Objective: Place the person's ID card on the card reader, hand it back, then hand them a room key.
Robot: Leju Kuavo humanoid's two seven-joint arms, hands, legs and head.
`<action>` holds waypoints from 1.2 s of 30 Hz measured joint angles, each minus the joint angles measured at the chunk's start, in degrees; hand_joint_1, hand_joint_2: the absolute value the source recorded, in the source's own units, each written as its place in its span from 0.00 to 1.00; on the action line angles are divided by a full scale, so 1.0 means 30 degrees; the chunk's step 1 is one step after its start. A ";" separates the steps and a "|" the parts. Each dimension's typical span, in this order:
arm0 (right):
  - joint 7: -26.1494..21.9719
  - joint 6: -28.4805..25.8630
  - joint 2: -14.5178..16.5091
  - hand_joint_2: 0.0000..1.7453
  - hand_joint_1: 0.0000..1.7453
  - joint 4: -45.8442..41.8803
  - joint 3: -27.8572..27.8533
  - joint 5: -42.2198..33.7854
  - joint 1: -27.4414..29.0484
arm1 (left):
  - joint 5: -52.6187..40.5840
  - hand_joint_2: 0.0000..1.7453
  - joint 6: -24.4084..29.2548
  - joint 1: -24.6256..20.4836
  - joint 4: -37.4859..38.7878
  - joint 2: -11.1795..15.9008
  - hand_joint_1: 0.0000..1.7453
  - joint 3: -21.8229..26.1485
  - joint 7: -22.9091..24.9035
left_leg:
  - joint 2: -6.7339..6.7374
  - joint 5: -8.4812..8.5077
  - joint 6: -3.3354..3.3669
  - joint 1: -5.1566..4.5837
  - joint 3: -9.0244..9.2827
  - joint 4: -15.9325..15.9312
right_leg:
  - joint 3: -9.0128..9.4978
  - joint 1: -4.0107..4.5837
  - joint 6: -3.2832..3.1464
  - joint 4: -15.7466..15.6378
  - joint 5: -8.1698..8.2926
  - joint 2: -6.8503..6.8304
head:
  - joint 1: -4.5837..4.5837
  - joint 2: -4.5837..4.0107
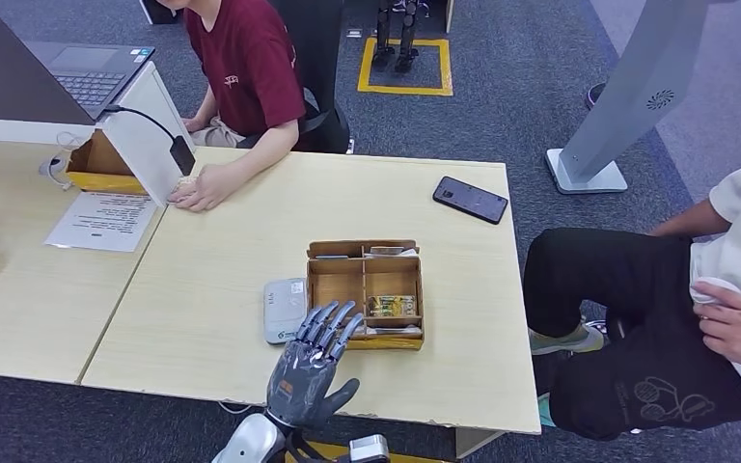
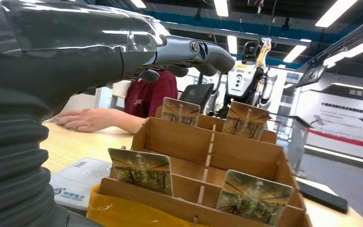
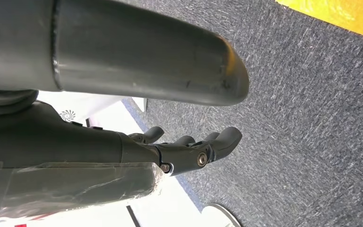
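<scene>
Left hand (image 1: 311, 357): hovering low in the frame's centre, palm down, fingers spread and holding nothing — fingertips reaching over the near left part of the box.
Reader (image 1: 285, 310): lying flat on the table, white, just left of the box; in the left wrist view it is sitting beside the box's near corner.
Box (image 1: 365, 292): sitting at the middle of the table, wooden, split into compartments; cards (image 2: 142, 170) are standing upright against its walls in the left wrist view.
ID card: cannot tell which card it is, or whether it is lying in the box.
Right hand (image 3: 189, 151): hanging over grey carpet, fingers loosely extended, gripping nothing.
Table (image 1: 212, 289): light wood, filling the left and centre of the frame.
Phone (image 1: 470, 199): lying dark and flat near the table's upper right corner, well apart from the box.
Person in red (image 1: 246, 68): sitting at upper left — one hand resting on the table.
Second person (image 1: 656, 299): sitting at the right edge, off the table.
</scene>
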 joint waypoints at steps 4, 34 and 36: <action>-0.0020 0.0000 0.0000 0.00 0.00 0.0000 0.0000 0.0022 0.0000 | -0.0596 1.00 0.0000 -0.0339 0.0111 -0.0002 0.00 0.0171 0.0832 | 0.0000 0.0003 -0.0001 0.0000 0.0001 0.0000 | 0.0004 0.0000 0.0000 0.0000 0.0001 -0.0002 | -0.0002 0.0000; -0.0242 -0.0173 0.0007 0.00 0.00 0.0000 -0.0126 0.0082 -0.0045 | -0.0024 1.00 0.0007 -0.1430 0.1590 -0.0322 0.00 0.2395 0.1166 | -0.0001 0.0003 -0.0002 0.0000 0.0000 0.0000 | 0.0003 0.0000 -0.0001 0.0001 0.0001 -0.0003 | 0.0000 0.0000; -0.0244 -0.0186 0.0007 0.00 0.00 0.0000 -0.0131 0.0082 -0.0054 | 0.0215 1.00 0.0007 -0.1430 0.1648 -0.0381 0.00 0.2395 0.0917 | -0.0002 0.0004 -0.0002 0.0000 0.0000 0.0000 | 0.0003 0.0000 -0.0001 0.0001 0.0001 -0.0003 | -0.0002 0.0000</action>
